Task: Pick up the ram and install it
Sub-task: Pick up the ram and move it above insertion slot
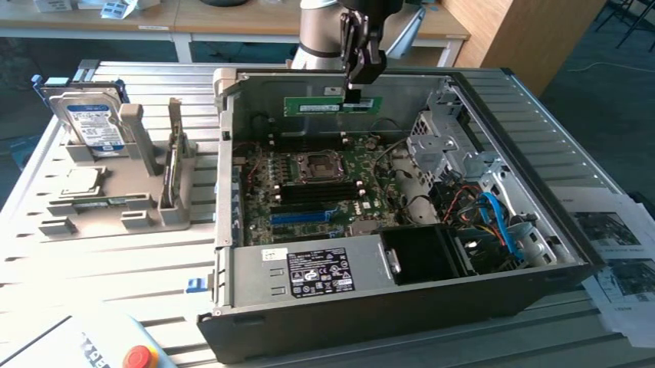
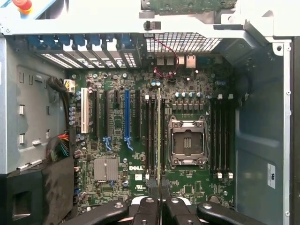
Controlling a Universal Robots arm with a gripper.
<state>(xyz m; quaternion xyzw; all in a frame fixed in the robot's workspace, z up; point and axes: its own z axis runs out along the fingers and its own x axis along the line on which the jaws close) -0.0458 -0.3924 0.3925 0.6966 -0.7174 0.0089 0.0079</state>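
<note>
The ram (image 1: 330,106), a green stick with a white label, hangs level in the air above the open computer case (image 1: 256,307), near its far wall. My gripper (image 1: 355,97) comes down from above and is shut on the stick's upper edge near one end. In the wrist view the ram (image 2: 159,136) appears edge-on as a thin line running out from my gripper (image 2: 159,185). It lies over the black memory slots (image 2: 151,136) beside the CPU socket (image 2: 187,140). The stick stays well above the motherboard (image 1: 353,172) and touches nothing.
Inside the case are a power supply (image 1: 317,272), drive cage (image 1: 450,146) and blue cables (image 1: 496,215). A grey fixture (image 1: 123,207) holding a hard drive (image 1: 90,123) stands at the exterior view's left. A red stop button (image 1: 140,356) sits in front, papers (image 1: 614,245) at the right.
</note>
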